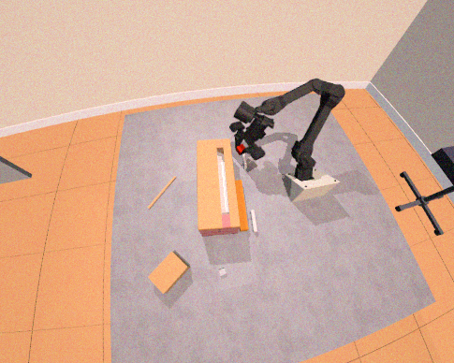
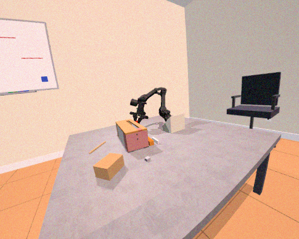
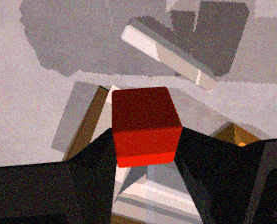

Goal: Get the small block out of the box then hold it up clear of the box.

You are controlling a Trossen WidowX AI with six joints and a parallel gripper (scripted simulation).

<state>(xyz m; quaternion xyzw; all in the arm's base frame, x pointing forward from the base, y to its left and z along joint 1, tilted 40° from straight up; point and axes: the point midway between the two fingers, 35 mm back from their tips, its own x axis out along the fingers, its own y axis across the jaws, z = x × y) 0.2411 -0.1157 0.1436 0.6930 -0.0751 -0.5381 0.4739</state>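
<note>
My gripper (image 1: 241,149) (image 2: 140,117) (image 3: 140,131) is shut on the small red block (image 1: 241,149) (image 3: 146,126). It holds the block in the air just off the right side of the long orange box (image 1: 214,187) (image 2: 129,133), near its far end. In the wrist view the block sits squarely between the two dark fingers, with the table and a white stick (image 3: 166,57) far below. The box has a pink near end (image 2: 137,139) and a slot along its top (image 1: 222,182).
A small orange box (image 1: 168,271) (image 2: 108,166) lies near the table's front left. A thin wooden stick (image 1: 161,192) (image 2: 97,147) lies left of the long box. A white rod (image 1: 254,220) (image 2: 155,140) and a tiny white cube (image 1: 222,271) (image 2: 147,158) lie near its pink end. The arm's base (image 1: 310,184) (image 2: 175,124) stands to the right.
</note>
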